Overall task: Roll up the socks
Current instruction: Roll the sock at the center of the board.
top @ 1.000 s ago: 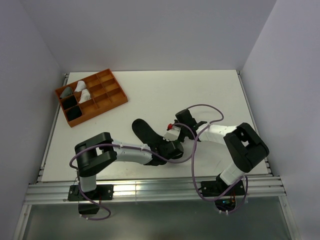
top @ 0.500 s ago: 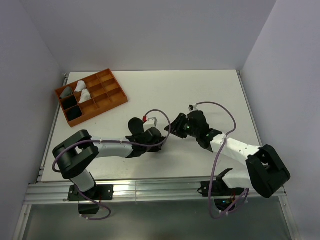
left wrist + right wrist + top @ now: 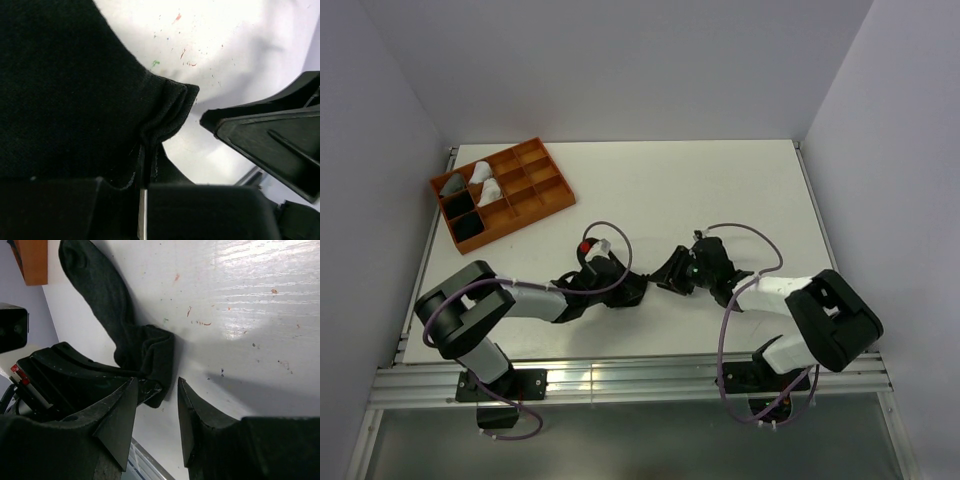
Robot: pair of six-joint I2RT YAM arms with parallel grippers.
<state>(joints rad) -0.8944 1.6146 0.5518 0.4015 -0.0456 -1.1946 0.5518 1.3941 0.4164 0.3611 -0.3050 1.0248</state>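
the left gripper is clenched on the folded end of the black sock, whose length lies on the table beyond it. the right gripper is released, jaws apart, with the sock's fold just ahead of its tips.
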